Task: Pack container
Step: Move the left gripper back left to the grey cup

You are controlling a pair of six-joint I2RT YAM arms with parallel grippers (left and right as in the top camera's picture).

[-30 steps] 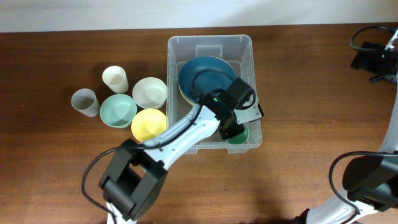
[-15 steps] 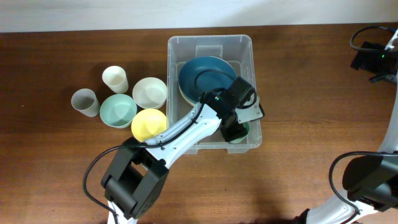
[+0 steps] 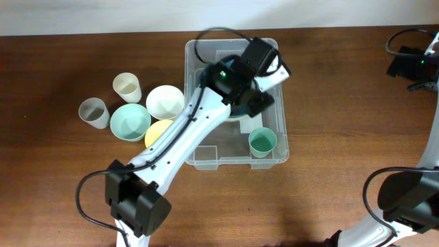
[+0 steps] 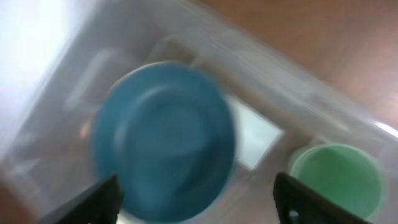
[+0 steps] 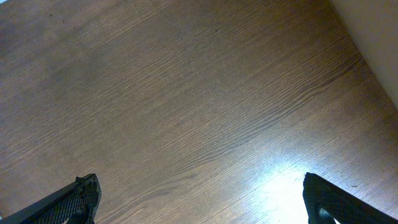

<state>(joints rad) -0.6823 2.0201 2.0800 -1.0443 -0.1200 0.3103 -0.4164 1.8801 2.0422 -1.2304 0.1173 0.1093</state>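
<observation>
Holding a blue plate (image 4: 165, 140) and green cup (image 3: 262, 142), container (image 3: 206, 156) part-packed; grey cup (image 3: 92, 112), cream cup (image 3: 127, 87), white bowl (image 3: 164, 101), mint bowl (image 3: 130, 121), yellow bowl (image 3: 158, 134) apparently outstanding; left gripper (image 4: 199, 202), right gripper (image 5: 199, 199) both spread, empty.

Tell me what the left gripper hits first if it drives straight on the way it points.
Probably the dark blue plate in the container, centred ahead of the left gripper; the green cup lies off to one side. Depth is blurred.

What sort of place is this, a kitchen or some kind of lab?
Probably a robotics lab bench: a robot arm reaches over a wooden table, where a clear container holds a green cup, with a white bowl beside it.
</observation>
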